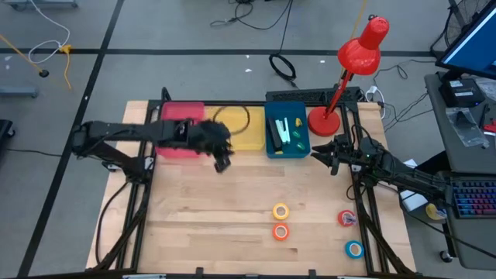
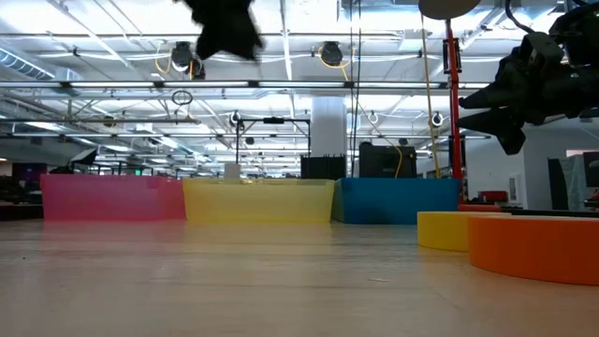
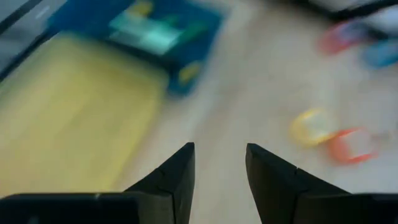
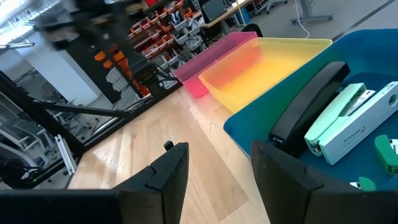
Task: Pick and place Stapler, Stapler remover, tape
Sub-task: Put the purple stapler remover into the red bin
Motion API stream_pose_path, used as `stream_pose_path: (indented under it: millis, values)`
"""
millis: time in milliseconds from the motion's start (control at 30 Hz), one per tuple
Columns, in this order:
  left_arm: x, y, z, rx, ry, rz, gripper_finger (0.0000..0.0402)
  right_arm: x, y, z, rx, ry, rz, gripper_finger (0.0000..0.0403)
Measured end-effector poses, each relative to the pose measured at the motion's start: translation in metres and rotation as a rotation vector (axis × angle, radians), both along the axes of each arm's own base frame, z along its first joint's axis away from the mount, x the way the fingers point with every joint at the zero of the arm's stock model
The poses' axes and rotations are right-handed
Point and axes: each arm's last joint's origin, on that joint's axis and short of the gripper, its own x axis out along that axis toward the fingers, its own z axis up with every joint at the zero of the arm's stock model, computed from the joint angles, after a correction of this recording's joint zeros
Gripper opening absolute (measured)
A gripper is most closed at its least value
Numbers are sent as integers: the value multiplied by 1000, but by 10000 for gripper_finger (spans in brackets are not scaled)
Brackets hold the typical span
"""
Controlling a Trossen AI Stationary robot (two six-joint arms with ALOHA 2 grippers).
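Note:
Four tape rolls lie flat on the near right of the table: yellow [image 1: 280,211], orange [image 1: 280,231], red [image 1: 346,218] and blue [image 1: 354,249]. A black stapler [image 4: 311,99], a mint-green stapler [image 4: 348,121] and a green staple remover [image 4: 388,152] lie in the blue bin [image 1: 287,133]. My left gripper [image 1: 221,159] hangs open and empty above the table, in front of the pink and yellow bins. My right gripper [image 1: 322,153] is open and empty beside the blue bin's near right corner.
A pink bin [image 1: 180,132] and a yellow bin [image 1: 240,132] stand left of the blue one along the far edge. A red desk lamp [image 1: 341,93] stands at the far right corner. Bare wood lies between the bins and the rolls.

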Motion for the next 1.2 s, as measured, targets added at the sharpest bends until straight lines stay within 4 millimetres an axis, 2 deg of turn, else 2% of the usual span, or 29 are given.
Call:
stream_pose_path:
  millis: [133, 233, 400, 500, 633, 800, 1000, 1200]
  values:
    - [16, -39, 12, -41, -202, -101, 143, 0, 0, 0, 34, -10, -5, 166]
    - [26, -59, 15, -52, -303, -157, 143, 0, 0, 0, 132, -32, -17, 165]
    - [40, -72, 8, -69, -357, -131, 143, 0, 0, 1, 374, -88, -28, 165]
    - [50, -74, -7, -105, -373, -110, 143, 1, 3, 8, 401, -143, 73, 164]
    - [57, -80, -31, -165, -439, -93, 143, 0, 8, 28, 378, -300, 282, 164]
    - [51, -91, -64, -193, -470, 12, 143, -7, 16, 51, 333, -458, 516, 157]
    - [35, -109, -90, -222, -485, 145, 143, -15, 21, 84, 289, -497, 609, 143]
    - [24, -114, -107, -235, -486, 201, 143, -12, 23, 133, 184, -462, 731, 120]
